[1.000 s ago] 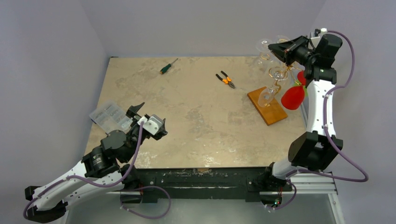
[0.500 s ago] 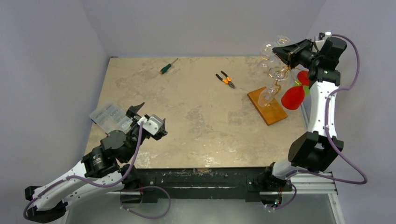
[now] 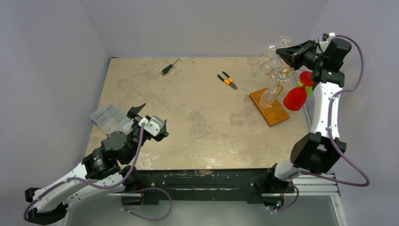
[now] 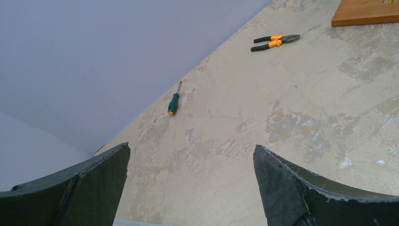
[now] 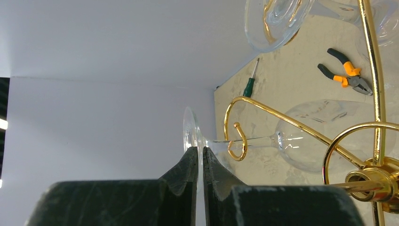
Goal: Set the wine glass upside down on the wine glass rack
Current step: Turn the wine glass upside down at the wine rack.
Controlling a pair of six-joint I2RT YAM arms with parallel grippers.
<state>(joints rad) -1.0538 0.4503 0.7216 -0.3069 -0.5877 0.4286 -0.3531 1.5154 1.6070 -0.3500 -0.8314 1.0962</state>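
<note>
Pinching the wine glass (image 5: 308,136) by its foot, right fingers (image 5: 184,175) nearly touch; left fingers (image 4: 89,188) spread wide.

Left of the wine glass rack (image 3: 270,110) the table (image 3: 197,127) lies broadly open, broken only by the pliers (image 3: 227,80) near its base, a screwdriver (image 3: 169,67) farther off toward the back wall, and a clear plastic box (image 3: 110,117) well apart at the left edge. Right of the rack the way is tight: a red object (image 3: 295,98) sits just beside the base, and the right arm (image 3: 320,108) rises behind it. At the rack's top, curled gold wires and hanging glasses (image 5: 273,19) crowd the space, and the right gripper (image 5: 201,155) fills the right-hand approach, pinching the foot of a wine glass (image 5: 315,132).
</note>
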